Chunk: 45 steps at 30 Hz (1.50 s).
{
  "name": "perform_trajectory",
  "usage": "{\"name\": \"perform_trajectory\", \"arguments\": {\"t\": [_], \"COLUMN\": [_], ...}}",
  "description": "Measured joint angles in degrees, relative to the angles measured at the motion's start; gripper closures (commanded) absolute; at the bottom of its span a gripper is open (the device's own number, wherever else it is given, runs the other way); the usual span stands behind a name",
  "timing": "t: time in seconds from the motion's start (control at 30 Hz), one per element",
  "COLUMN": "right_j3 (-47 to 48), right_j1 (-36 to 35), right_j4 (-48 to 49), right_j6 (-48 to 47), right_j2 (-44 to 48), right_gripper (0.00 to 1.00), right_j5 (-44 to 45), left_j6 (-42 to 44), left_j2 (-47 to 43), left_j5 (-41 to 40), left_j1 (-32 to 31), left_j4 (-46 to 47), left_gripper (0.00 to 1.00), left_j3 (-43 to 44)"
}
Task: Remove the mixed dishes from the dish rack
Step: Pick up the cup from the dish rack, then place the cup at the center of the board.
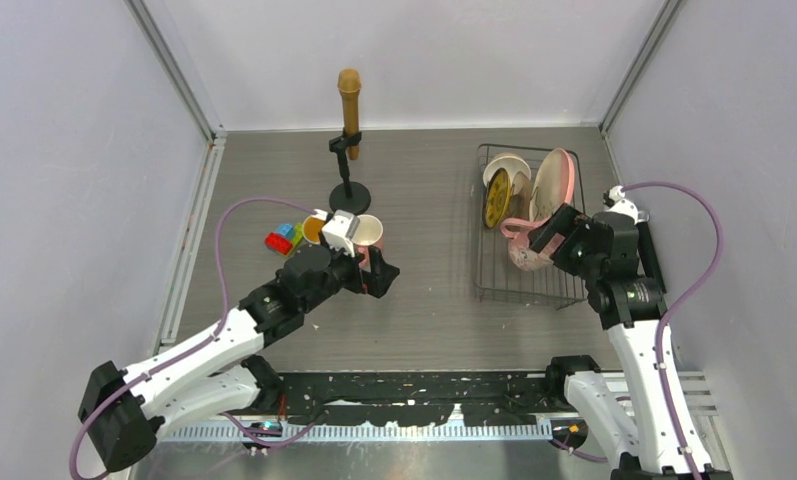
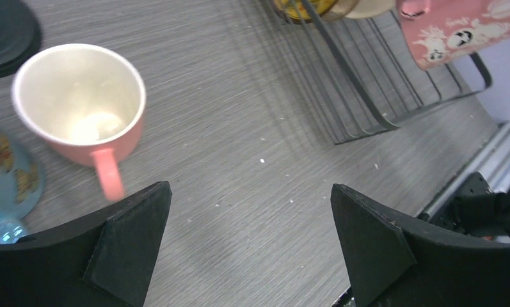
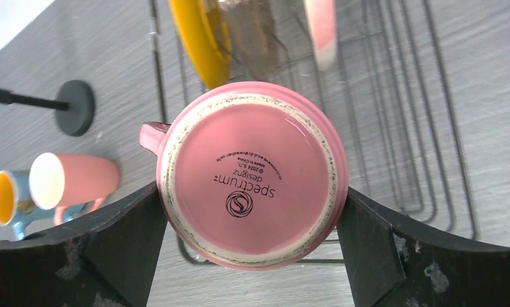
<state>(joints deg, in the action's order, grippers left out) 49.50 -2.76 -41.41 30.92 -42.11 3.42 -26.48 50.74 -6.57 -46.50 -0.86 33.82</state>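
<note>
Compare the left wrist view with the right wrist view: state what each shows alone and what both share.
Only the left wrist view shows the open left gripper above the table, and the patterned mug from its printed side. Only the right wrist view shows that mug's stamped base, clamped in the right gripper. Both show the pink mug, the rack and the stand base.

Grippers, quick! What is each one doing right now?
Left gripper: open, holding nothing.
Right gripper: closed on the pink patterned ceramic mug, whose base faces the wrist camera.
</note>
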Motion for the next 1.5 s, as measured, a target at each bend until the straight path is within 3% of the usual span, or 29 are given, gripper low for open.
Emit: {"name": "perform_trajectory", "arguments": {"t": [0.23, 0.43, 0.7, 0.83, 1.03, 1.23, 1.3, 1.37, 1.4, 1.43, 1.47, 1.5], "right_j3": [-0.5, -0.5, 1.8, 2.4, 2.4, 2.4, 2.3, 2.3, 2.3, 2.3, 2.3, 2.3], "right_j1": [0.0, 0.0, 0.0, 0.0, 0.0, 0.0, 0.4, 0.4, 0.4, 0.4, 0.4, 0.4], "right_j4": [2.8, 2.7, 2.5, 2.5, 3.0, 3.8, 3.8, 4.1, 4.2, 4.3, 4.3, 4.3], "right_j6": [-0.8, -0.9, -0.9, -0.9, -0.5, 0.3, 0.9, 1.0, 1.0, 1.2, 1.2, 1.4], "right_j2": [1.9, 1.4, -2.4, -4.6, -4.8, -4.9, -5.4, -5.9, -6.1, -6.2, -6.3, -6.3], "right_gripper": [0.85, 0.85, 0.86, 0.86, 0.86, 0.87, 0.84, 0.71, 0.5, 0.4, 0.16, 0.09], "right_j5": [-10.6, -18.1, -30.7, -35.9, -41.8, -44.6, -44.8, -45.0, -45.0, -45.0, -45.0, -44.8], "left_j6": [4.1, 7.9, 14.4, 16.1, 17.6, 18.3, 18.2, 17.5, 17.0, 16.3, 15.9, 15.1], "left_j2": [6.1, 14.9, 25.6, 28.2, 31.1, 31.5, 31.5, 31.5, 31.5, 31.5, 31.5, 31.5], "left_j5": [12.4, 22.3, 35.6, 39.4, 42.9, 44.5, 44.5, 44.2, 43.9, 43.6, 43.5, 43.3], "left_j1": [0.0, 0.0, 0.0, 0.0, 0.0, 0.1, 0.0, 0.1, 0.1, 0.1, 0.1, 0.0], "left_j4": [5.7, 8.9, 9.6, 9.3, 7.5, 7.1, 7.4, 7.2, 7.2, 7.1, 7.2, 7.2], "left_gripper": [0.0, 0.01, 0.1, 0.16, 0.35, 0.99, 1.0, 1.0, 1.0, 1.0, 1.0, 1.0], "left_j3": [2.7, 10.9, 23.6, 25.8, 27.9, 28.2, 28.3, 28.3, 28.3, 28.3, 28.3, 28.2]}}
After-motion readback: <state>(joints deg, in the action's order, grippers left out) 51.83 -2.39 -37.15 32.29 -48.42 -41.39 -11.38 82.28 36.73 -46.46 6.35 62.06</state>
